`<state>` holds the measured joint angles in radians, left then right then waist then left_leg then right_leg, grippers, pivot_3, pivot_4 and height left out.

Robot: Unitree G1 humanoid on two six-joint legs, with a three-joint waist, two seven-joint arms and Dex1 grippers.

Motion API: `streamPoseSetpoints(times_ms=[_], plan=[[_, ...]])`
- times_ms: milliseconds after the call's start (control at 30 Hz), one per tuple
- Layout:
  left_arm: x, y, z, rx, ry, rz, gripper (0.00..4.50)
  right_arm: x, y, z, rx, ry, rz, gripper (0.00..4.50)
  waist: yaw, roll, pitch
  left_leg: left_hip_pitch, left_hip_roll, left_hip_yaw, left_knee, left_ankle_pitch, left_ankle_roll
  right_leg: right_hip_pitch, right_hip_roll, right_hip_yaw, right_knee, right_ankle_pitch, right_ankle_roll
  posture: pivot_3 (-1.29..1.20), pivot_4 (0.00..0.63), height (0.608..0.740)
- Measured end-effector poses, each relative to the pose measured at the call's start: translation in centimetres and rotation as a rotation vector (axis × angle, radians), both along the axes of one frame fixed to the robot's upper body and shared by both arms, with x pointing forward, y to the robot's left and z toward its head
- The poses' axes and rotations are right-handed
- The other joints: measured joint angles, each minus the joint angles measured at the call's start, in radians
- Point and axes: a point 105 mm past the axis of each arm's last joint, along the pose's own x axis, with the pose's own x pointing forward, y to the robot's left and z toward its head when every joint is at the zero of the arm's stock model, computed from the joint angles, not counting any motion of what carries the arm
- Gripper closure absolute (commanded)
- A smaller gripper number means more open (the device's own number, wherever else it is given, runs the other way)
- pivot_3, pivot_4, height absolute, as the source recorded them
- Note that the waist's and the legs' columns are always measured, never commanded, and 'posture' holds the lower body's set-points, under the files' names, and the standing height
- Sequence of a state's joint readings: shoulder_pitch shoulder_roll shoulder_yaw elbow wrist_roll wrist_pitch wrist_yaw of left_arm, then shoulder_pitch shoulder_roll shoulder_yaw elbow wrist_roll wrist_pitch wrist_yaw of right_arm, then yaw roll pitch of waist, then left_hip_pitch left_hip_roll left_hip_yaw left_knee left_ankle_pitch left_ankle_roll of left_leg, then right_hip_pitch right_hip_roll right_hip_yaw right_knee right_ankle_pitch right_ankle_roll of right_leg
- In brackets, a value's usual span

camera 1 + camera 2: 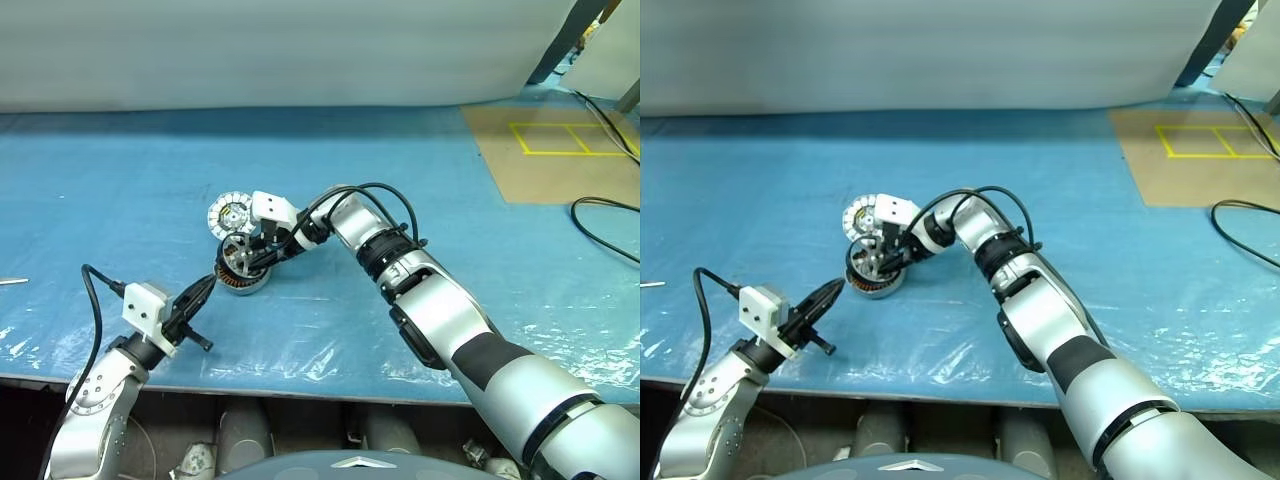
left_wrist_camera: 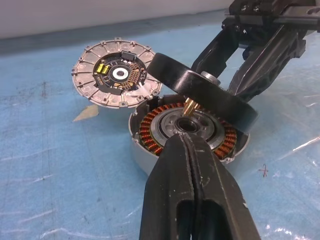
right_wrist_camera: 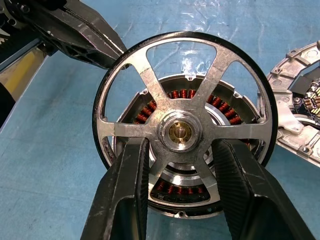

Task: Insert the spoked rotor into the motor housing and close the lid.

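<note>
Left eye view: the left gripper (image 1: 203, 291) sits near the table's front edge (image 1: 300, 385), fingers pressed together and holding nothing, its tip aimed at the motor housing (image 1: 243, 280). Open blue table surface (image 1: 120, 190) lies to its left. The lid (image 1: 229, 215) lies tilted just behind the housing, segmented face up. The right gripper (image 3: 181, 165) is open around the hub of the spoked rotor (image 3: 183, 131), tilted above the housing. Left wrist view shows the rotor's brass shaft (image 2: 189, 106) over the housing's centre bore, copper windings (image 2: 150, 131) ringing the inside. Right wrist view shows its fingers (image 3: 125, 190) apart on either side of the hub.
</note>
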<state>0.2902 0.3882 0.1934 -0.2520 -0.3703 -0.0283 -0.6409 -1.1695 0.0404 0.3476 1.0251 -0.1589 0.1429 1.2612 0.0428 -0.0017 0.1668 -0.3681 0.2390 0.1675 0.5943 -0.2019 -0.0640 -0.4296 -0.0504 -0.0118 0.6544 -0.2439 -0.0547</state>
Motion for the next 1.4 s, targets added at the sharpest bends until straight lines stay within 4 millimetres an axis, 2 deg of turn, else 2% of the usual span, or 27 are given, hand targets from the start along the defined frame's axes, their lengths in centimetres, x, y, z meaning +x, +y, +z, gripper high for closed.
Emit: streamPoseSetpoints(times_ms=[233, 367, 467, 567, 700, 833, 1033, 1133, 1300, 1400], plan=[[0.2, 0.1, -0.1, 0.002, -0.008, -0.004, 4.5, 0.2, -0.4, -0.3, -0.018, 0.004, -0.01, 0.02, 0.0, 0.0, 0.0, 0.0, 0.0, 0.0, 0.0, 0.0, 0.0, 0.0, 0.0, 0.0, 0.0, 0.0, 0.0, 0.0, 0.15, 0.74], [0.2, 0.3, -0.4, 0.001, 0.004, 0.002, 4.5, 1.1, -0.9, 1.6, 0.029, 0.001, -0.037, 0.02, 0.0, 0.0, 0.0, 0.0, 0.0, 0.0, 0.0, 0.0, 0.0, 0.0, 0.0, 0.0, 0.0, 0.0, 0.0, 0.0, 0.15, 0.74], [0.3, 0.3, -0.4, 0.001, 0.004, 0.002, 4.5, 1.7, -0.7, 3.9, 0.142, 0.033, -0.074, 0.64, -0.001, 0.0, 0.0, 0.0, 0.0, 0.0, 0.0, 0.0, 0.0, 0.0, 0.0, 0.0, 0.0, 0.0, 0.0, 0.0, 0.15, 0.74], [0.6, 0.2, -0.1, 0.004, -0.01, -0.003, 4.5, 1.8, -0.2, 4.9, 0.224, 0.065, -0.096, 1.68, -0.001, 0.0, 0.0, 0.0, 0.0, 0.0, -0.001, 0.0, 0.0, 0.0, 0.0, 0.0, 0.0, 0.0, 0.0, 0.0, 0.15, 0.74], [0.8, 0.1, 0.4, 0.004, -0.026, -0.007, 4.5, 1.4, 0.9, 4.7, 0.291, 0.1, -0.114, 3.07, 0.0, 0.0, 0.0, 0.0, 0.0, 0.0, -0.001, 0.0, 0.0, 0.0, 0.0, 0.0, -0.001, 0.0, 0.0, 0.0, 0.15, 0.74], [0.8, 0.0, 0.5, 0.004, -0.028, -0.009, 4.5, 1.1, 1.8, 3.2, 0.337, 0.142, -0.167, 4.44, 0.001, 0.0, 0.0, -0.001, 0.0, 0.0, -0.001, 0.0, 0.0, 0.0, 0.0, 0.0, -0.001, 0.0, 0.0, 0.0, 0.15, 0.74], [0.9, -0.1, 0.6, 0.004, -0.029, -0.016, 4.5, 0.7, 2.1, -0.4, 0.308, 0.146, -0.255, 4.48, 0.001, 0.0, 0.0, -0.001, 0.0, 0.0, -0.001, 0.0, 0.0, 0.0, 0.0, 0.0, -0.001, 0.0, 0.0, 0.0, 0.15, 0.74], [0.9, 0.0, 0.4, 0.004, -0.025, -0.019, 4.5, 0.6, 1.9, -1.8, 0.256, 0.082, -0.263, 4.48, 0.0, 0.0, 0.0, -0.001, 0.0, 0.0, -0.001, 0.0, 0.0, 0.0, 0.0, 0.0, -0.001, 0.0, 0.0, 0.0, 0.15, 0.74], [1.0, 0.0, 0.4, 0.005, -0.03, -0.026, 4.5, 0.5, 2.0, -2.5, 0.21, -0.036, -0.233, 4.48, -0.002, 0.0, 0.0, 0.002, 0.0, 0.0, -0.002, 0.0, 0.0, 0.001, 0.0, 0.0, -0.001, 0.0, 0.0, 0.0, 0.15, 0.74], [1.1, 0.0, 0.4, 0.005, -0.029, -0.026, 4.5, 0.4, 2.0, -2.6, 0.215, -0.047, -0.226, 4.48, -0.002, 0.0, 0.0, 0.005, 0.0, 0.0, -0.002, 0.0, 0.0, 0.004, 0.0, 0.001, -0.001, 0.0, 0.0, 0.0, 0.15, 0.74]])
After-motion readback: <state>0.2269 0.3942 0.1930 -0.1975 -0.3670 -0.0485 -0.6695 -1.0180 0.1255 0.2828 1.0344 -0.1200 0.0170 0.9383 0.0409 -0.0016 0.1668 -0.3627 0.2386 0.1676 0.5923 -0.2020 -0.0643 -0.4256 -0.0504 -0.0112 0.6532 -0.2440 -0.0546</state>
